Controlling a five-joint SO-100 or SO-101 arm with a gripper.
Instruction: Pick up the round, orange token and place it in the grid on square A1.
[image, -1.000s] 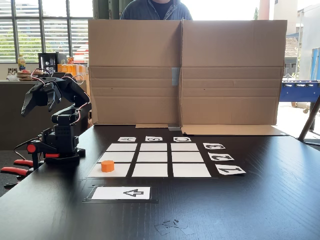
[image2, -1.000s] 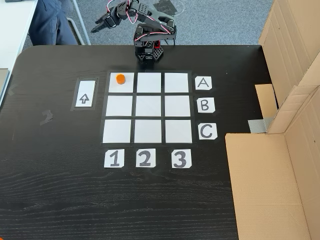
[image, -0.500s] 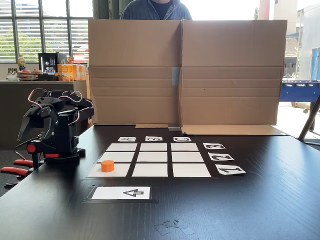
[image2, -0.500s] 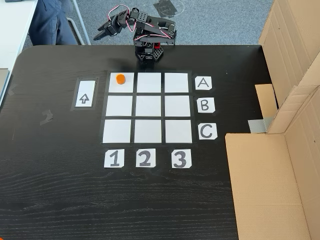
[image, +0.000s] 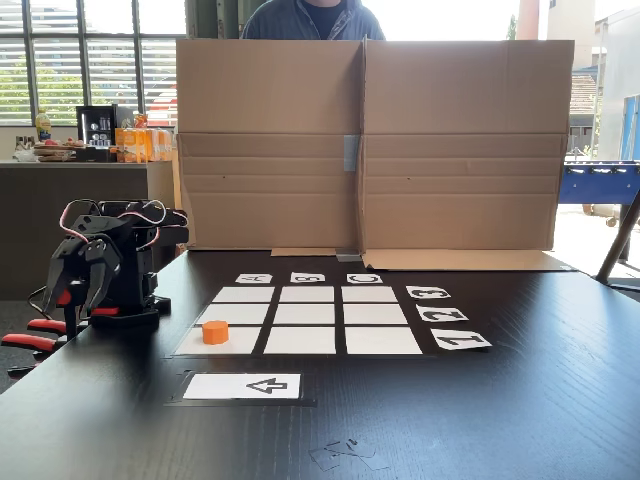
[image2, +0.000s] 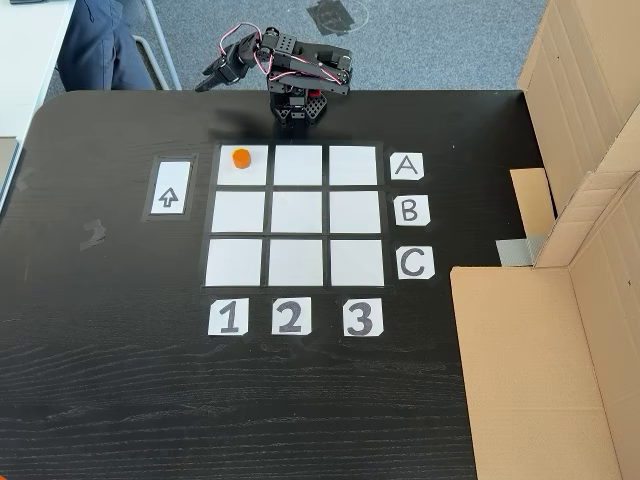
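Nine blank white cells make up the grid (image: 307, 316) (image2: 295, 215) on the black table (image: 520, 410) (image2: 120, 390). Nearest the low front camera, a few scraps of clear tape (image: 345, 455) lie on the tabletop, and just beyond them sits the white arrow card (image: 243, 386) (image2: 171, 188), beside the grid's edge. The orange token (image: 215, 332) (image2: 240, 157) stands upright on square A1 (image: 221, 340) (image2: 243, 165), the corner cell by label A's row and the 1 column; in the top-down fixed view it sits toward that cell's far edge, inside the paper. Number labels 1, 2, 3 (image2: 288, 317) and letter labels A, B, C (image2: 409, 211) border the grid on two sides. Nothing lies on the other cells.

Behind the grid in the low fixed view, a folded cardboard screen (image: 370, 145) (image2: 580, 200) stands across the table, with a person's dark jacket (image: 310, 20) visible above it. Red clamps (image: 30, 335) grip the table edge by the arm's base (image: 125, 300) (image2: 297, 105).

The gripper (image: 72, 300) (image2: 212, 77) hangs folded down beside the base, off the table's edge and well apart from the token. Its fingers stand a little parted and hold nothing.
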